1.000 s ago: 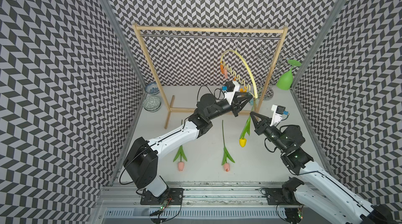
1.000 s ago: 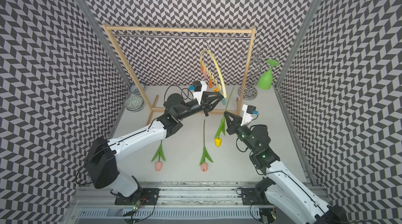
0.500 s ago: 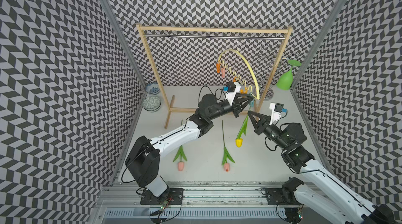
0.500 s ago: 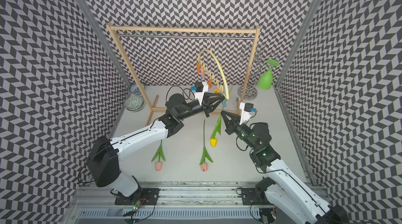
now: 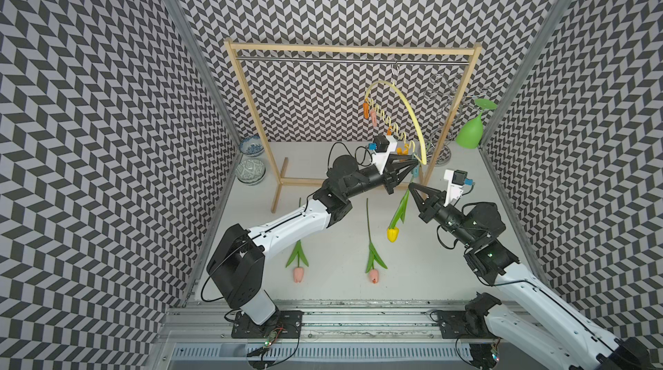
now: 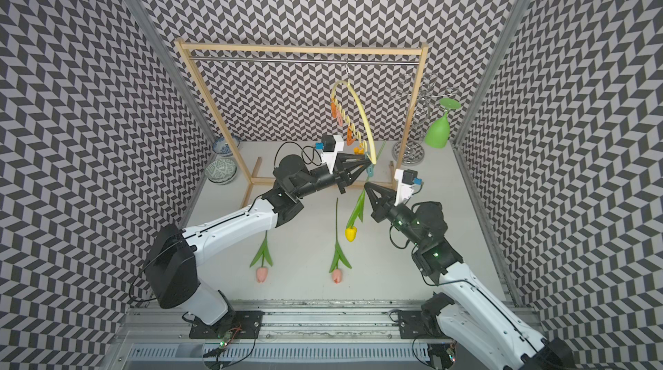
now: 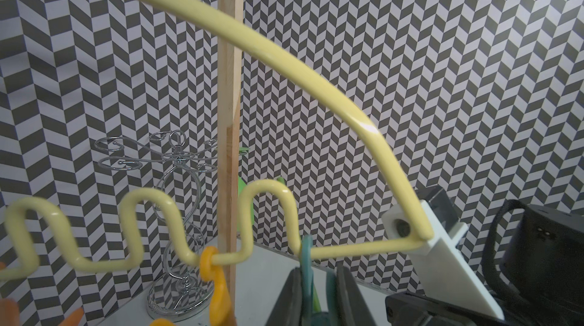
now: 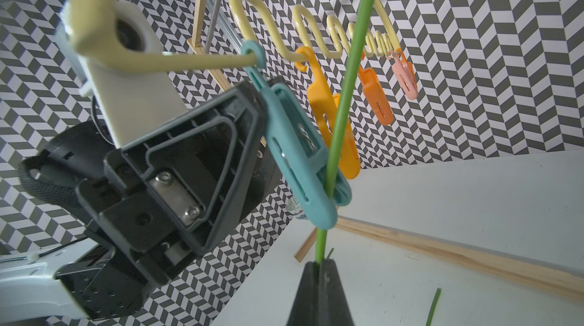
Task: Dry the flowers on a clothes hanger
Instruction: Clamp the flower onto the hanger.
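Note:
The pale yellow clothes hanger hangs from the rack's rod. My left gripper holds its teal clothespin. My right gripper is shut on the stem of the yellow tulip, whose bloom hangs down. The stem runs up through the teal pin's lower end. Two pink tulips lie on the table.
A wooden-framed rack with a metal rod spans the back. A silver wire stand and a green glass are at the back right. Two patterned bowls sit at the back left. Orange, yellow and pink pins hang along the hanger.
My right gripper has shifted slightly left with the yellow tulip, bringing its stem to the teal pin. The hanger swayed a little. The left gripper kept its hold.

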Robot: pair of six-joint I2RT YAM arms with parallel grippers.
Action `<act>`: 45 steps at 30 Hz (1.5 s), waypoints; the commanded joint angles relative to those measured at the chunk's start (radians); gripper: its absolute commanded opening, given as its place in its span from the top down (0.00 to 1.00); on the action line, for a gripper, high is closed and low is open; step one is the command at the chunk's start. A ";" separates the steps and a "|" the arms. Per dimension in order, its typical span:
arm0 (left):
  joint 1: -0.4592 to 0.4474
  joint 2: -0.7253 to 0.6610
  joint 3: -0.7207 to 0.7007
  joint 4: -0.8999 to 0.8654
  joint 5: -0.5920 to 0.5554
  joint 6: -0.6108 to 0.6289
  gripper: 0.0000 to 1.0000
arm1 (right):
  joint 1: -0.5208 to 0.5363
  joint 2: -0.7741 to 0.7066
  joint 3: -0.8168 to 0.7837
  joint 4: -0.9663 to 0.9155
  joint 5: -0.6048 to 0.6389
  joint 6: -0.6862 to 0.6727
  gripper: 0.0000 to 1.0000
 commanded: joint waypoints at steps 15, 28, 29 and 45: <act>-0.008 0.003 0.003 -0.003 0.008 0.011 0.54 | -0.001 0.013 0.041 0.016 0.008 -0.052 1.00; -0.011 0.023 0.016 -0.002 0.022 0.001 0.77 | -0.001 0.048 0.060 -0.035 -0.029 -0.124 1.00; -0.013 0.024 0.016 -0.002 0.022 0.001 0.77 | -0.001 0.048 0.063 -0.040 -0.033 -0.128 1.00; -0.013 0.026 0.007 0.000 0.024 0.003 0.62 | -0.001 0.017 0.077 -0.064 -0.027 -0.137 1.00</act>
